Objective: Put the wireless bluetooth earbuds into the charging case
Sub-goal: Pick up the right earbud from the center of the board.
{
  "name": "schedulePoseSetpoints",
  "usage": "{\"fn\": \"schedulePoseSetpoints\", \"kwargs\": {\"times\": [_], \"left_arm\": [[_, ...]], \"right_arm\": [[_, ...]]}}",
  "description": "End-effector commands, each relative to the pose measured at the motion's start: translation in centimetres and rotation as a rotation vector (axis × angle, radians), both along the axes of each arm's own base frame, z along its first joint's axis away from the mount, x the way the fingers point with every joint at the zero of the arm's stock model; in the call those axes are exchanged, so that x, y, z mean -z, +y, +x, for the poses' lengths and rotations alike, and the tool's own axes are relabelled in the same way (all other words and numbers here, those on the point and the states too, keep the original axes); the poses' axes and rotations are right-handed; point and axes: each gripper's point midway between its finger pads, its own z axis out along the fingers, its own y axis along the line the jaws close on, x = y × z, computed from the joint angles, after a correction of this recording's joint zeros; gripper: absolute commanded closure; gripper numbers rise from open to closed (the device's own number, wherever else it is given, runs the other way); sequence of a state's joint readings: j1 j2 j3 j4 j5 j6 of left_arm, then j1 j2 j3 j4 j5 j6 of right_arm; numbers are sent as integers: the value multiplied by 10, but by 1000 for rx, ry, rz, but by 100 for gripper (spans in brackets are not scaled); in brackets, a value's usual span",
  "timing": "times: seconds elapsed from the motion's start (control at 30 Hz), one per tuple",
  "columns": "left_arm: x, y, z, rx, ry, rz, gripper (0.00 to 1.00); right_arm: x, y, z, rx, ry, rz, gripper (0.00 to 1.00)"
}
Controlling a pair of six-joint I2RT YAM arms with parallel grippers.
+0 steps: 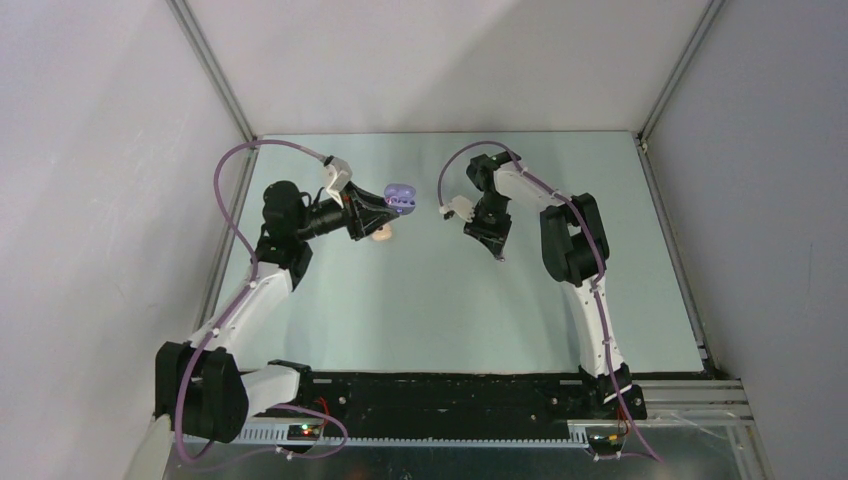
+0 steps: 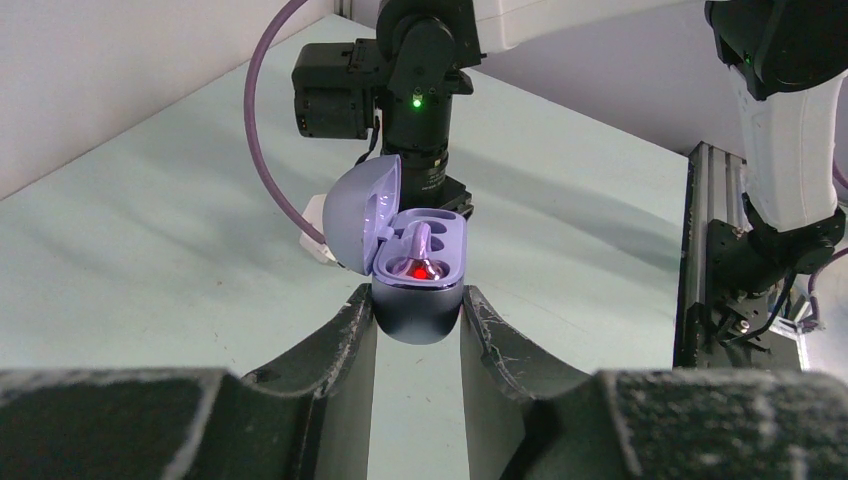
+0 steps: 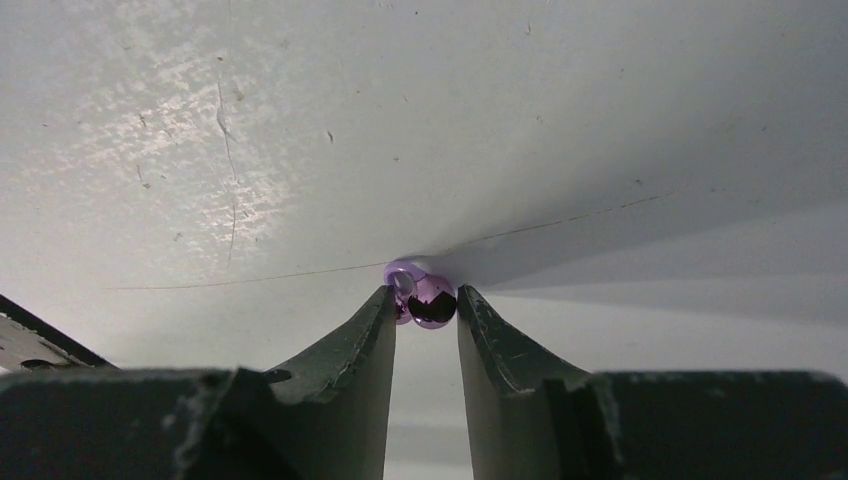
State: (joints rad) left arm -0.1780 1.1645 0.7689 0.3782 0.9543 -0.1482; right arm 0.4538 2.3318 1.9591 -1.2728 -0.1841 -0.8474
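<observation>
My left gripper (image 2: 418,308) is shut on the dark lower shell of a purple charging case (image 2: 418,315) and holds it above the table. Its lid (image 2: 362,212) stands open. One purple earbud (image 2: 420,252) sits in a well with a red light glowing at its base. From above, the case (image 1: 400,197) shows at the left gripper's tip. My right gripper (image 3: 427,302) points down at the table with a second shiny purple earbud (image 3: 432,301) pinched between its fingertips, right at the table surface. In the top view the right gripper (image 1: 498,250) hides most of that earbud.
A small cream object (image 1: 380,236) lies on the table just under the left gripper, partly covered. The right arm's wrist (image 2: 415,110) stands close behind the held case. White walls enclose the pale green table (image 1: 440,310) at the back and sides.
</observation>
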Motion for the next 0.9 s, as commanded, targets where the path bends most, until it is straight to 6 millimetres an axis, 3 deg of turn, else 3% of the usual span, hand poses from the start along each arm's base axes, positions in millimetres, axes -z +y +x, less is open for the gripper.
{"fn": "schedulePoseSetpoints", "kwargs": {"times": [0.0,0.5,0.67,0.77,0.87], "left_arm": [[-20,-2,0,19,-77,-2,100],[-19,-3,1,27,-67,7,100],[-19,-3,1,29,-64,7,100],[-18,-3,1,30,-59,8,100],[-18,-4,3,23,-60,10,100]], "right_arm": [[-9,3,4,30,6,22,67],[-6,2,4,80,41,-4,66],[-7,1,4,83,41,-4,73],[-15,3,6,97,26,14,79],[-42,8,13,157,-31,79,84]]}}
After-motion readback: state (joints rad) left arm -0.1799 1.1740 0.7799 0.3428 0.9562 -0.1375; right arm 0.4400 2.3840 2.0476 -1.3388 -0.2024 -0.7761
